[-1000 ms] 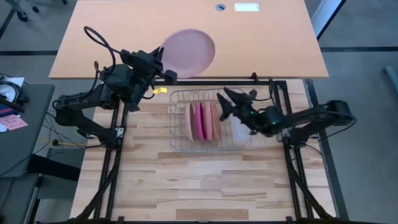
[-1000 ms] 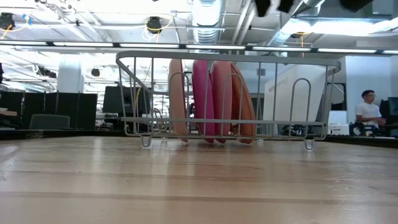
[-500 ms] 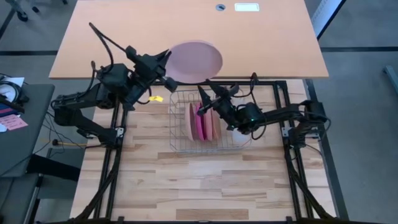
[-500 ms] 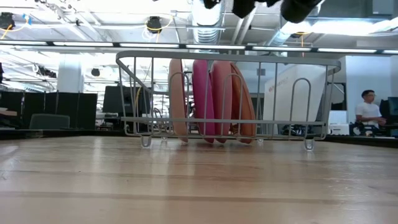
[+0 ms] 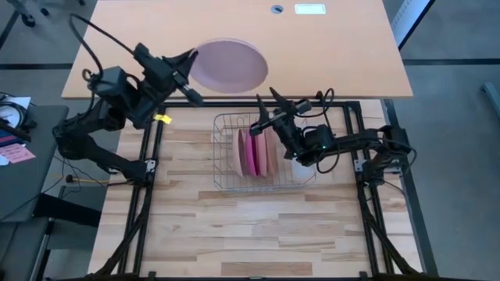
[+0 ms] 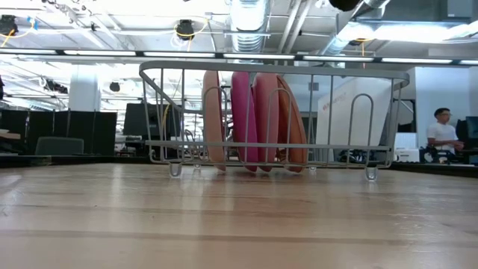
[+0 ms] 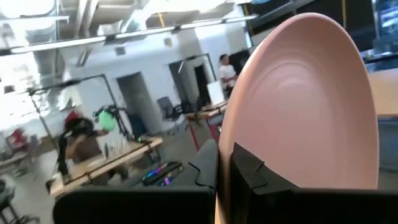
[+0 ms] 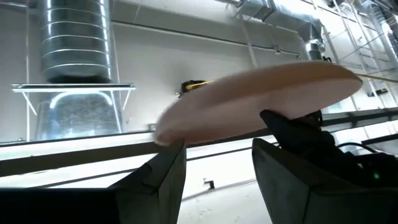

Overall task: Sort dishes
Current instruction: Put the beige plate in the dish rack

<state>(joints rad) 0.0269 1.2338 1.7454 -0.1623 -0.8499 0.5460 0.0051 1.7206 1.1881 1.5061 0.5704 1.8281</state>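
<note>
Pale pink plate (image 5: 227,65) sat clamped by its rim in the left claw (image 5: 187,65), fingers closed tight on it, disc held out beyond the claw over the orange surface (image 5: 328,55). Right claw (image 5: 266,119) hovered high above the wire rack (image 5: 226,168), fingers partly spread and holding nothing. Directly beneath it the remaining plates (image 6: 252,119), salmon and magenta, stood on edge in the rack slots. Judged step: one plate held up in the left claw, the other arm lining up to take it. Next move seemed to call for bringing the right claw to the rim of the held plate and closing its fingers on it.
</note>
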